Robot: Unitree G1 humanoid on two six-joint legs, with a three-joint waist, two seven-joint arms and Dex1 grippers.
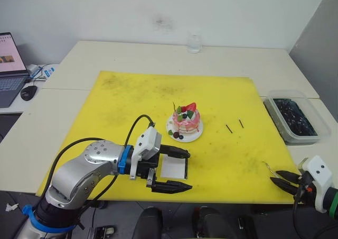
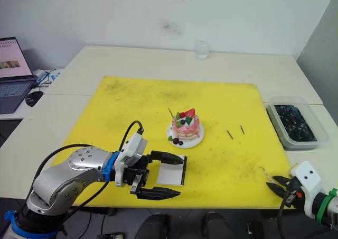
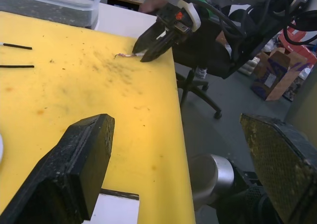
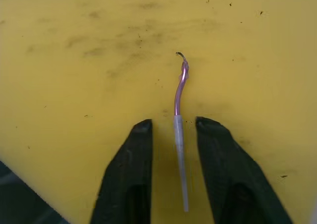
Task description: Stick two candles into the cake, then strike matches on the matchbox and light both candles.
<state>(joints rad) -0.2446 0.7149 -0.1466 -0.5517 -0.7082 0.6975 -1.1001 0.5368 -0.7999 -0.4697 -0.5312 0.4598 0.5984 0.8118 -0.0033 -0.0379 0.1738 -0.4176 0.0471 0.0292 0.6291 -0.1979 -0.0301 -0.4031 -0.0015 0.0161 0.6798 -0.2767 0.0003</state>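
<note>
The pink-and-white cake [image 1: 186,120] sits on its white plate [image 1: 191,137] mid-mat, and one thin candle [image 1: 173,106] stands in its far left side. The white matchbox [image 1: 173,167] lies flat just in front of it, between the wide-open fingers of my left gripper [image 1: 189,170]. Two dark matches [image 1: 229,128] [image 1: 241,123] lie right of the cake. At the mat's front right corner, a second candle [image 4: 179,115] lies bent on the mat. My right gripper [image 4: 174,124] is open with its fingers on either side of it, neither touching it.
The yellow mat [image 1: 158,91] covers the table's middle. A clear container [image 1: 293,115] of dark contents stands off its right edge. A glass [image 1: 194,43] is at the back, and a laptop [image 1: 8,64] and mouse [image 1: 28,92] at the far left. An office chair [image 3: 198,80] stands beyond the front edge.
</note>
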